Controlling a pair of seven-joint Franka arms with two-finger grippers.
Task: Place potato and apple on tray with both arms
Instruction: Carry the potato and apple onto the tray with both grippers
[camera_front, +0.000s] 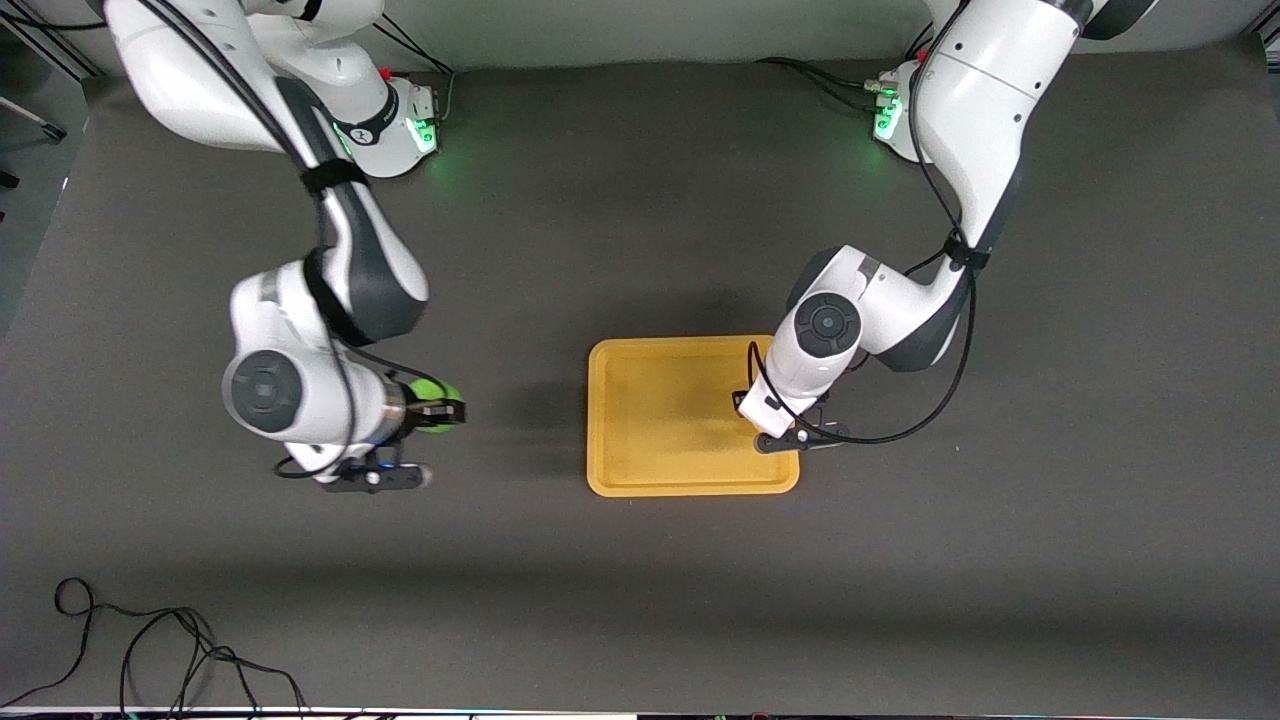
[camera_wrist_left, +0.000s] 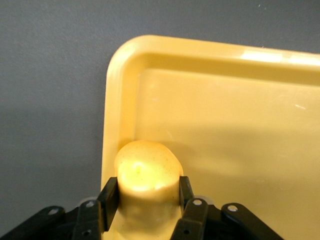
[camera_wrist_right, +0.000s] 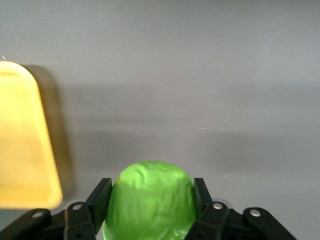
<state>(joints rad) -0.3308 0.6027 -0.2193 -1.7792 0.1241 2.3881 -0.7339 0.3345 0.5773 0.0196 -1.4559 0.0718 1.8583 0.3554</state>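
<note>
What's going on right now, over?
Left hand shut on potato over tray. Right hand shut on apple, off tray. Nothing blocking.

The tray (camera_front: 640, 460) is yellow-orange and plain. The potato (camera_wrist_left: 147, 172) is pale yellow with fine darker specks. The apple (camera_wrist_right: 150, 197) is bright green with a faintly mottled skin. The table (camera_front: 640, 600) is dark grey; the fingers (camera_wrist_left: 109, 197) are black.

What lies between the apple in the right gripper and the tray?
Nothing: in the front view, only bare dark table separates the apple, held in the right gripper, from the tray.
</note>
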